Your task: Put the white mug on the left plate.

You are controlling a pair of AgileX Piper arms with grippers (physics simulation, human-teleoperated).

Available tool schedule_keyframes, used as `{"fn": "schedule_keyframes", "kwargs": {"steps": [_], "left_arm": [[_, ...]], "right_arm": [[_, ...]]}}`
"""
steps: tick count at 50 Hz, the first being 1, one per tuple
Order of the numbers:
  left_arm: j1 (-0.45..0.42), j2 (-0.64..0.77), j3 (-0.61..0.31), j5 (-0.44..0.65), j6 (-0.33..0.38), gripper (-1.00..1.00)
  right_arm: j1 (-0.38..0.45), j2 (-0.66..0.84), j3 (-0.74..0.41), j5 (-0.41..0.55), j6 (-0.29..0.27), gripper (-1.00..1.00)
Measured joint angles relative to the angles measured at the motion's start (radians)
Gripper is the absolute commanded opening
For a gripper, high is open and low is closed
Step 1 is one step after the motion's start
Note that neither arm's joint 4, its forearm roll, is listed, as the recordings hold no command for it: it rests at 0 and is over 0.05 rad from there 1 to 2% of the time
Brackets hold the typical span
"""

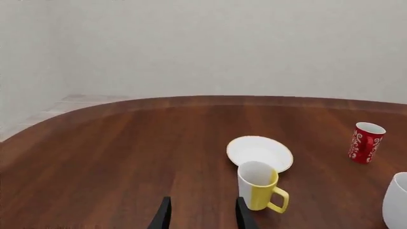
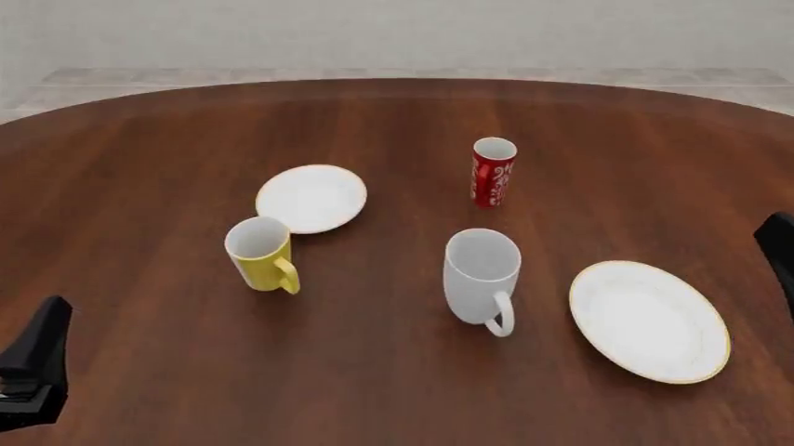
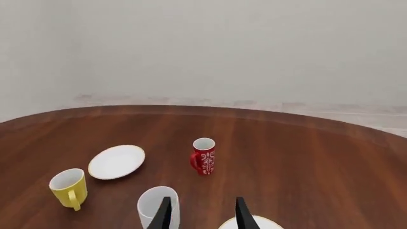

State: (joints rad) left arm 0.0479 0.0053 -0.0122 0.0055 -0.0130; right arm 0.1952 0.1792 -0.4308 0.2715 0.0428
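Observation:
The white mug [image 2: 482, 274] stands upright near the table's middle, its handle toward the near edge. It also shows in the right wrist view as the white mug [image 3: 152, 209], partly behind one finger. The left plate [image 2: 311, 198] lies empty, to the left of the mug and farther back. My left gripper [image 1: 202, 211] is open and holds nothing, low at the near left [image 2: 35, 364]. My right gripper [image 3: 202, 211] is open too, back at the right edge [image 2: 779, 243], short of the mug.
A yellow mug [image 2: 260, 253] stands just in front of the left plate. A red patterned cup [image 2: 493, 172] is behind the white mug. A larger gold-rimmed plate [image 2: 649, 321] lies to the mug's right.

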Motion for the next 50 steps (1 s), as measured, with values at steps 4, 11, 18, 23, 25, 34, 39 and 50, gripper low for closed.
{"fn": "schedule_keyframes", "kwargs": {"steps": [4, 11, 18, 23, 25, 34, 39, 50], "left_arm": [[0.004, -0.001, -0.002, 0.0, -0.002, 1.0], [0.01, -0.002, -0.004, -0.001, -0.005, 1.0], [0.014, -0.003, -0.005, -0.003, -0.008, 1.0], [0.017, -0.003, -0.006, -0.004, -0.009, 1.0], [0.018, -0.004, -0.007, -0.004, -0.01, 1.0], [0.022, -0.004, -0.01, -0.004, -0.013, 1.0], [0.024, -0.003, -0.011, -0.006, -0.016, 1.0], [0.029, -0.002, -0.013, -0.007, -0.022, 1.0]], "right_arm": [[0.032, 0.026, -0.037, 0.024, -0.006, 1.0], [0.078, 0.071, -0.096, 0.061, -0.016, 1.0], [0.12, 0.116, -0.156, 0.098, -0.022, 1.0], [0.148, 0.148, -0.198, 0.124, -0.025, 1.0], [0.157, 0.16, -0.212, 0.134, -0.026, 1.0], [0.195, 0.206, -0.273, 0.178, -0.033, 1.0], [0.215, 0.228, -0.302, 0.2, -0.038, 1.0], [0.249, 0.271, -0.353, 0.239, -0.042, 1.0]]}}
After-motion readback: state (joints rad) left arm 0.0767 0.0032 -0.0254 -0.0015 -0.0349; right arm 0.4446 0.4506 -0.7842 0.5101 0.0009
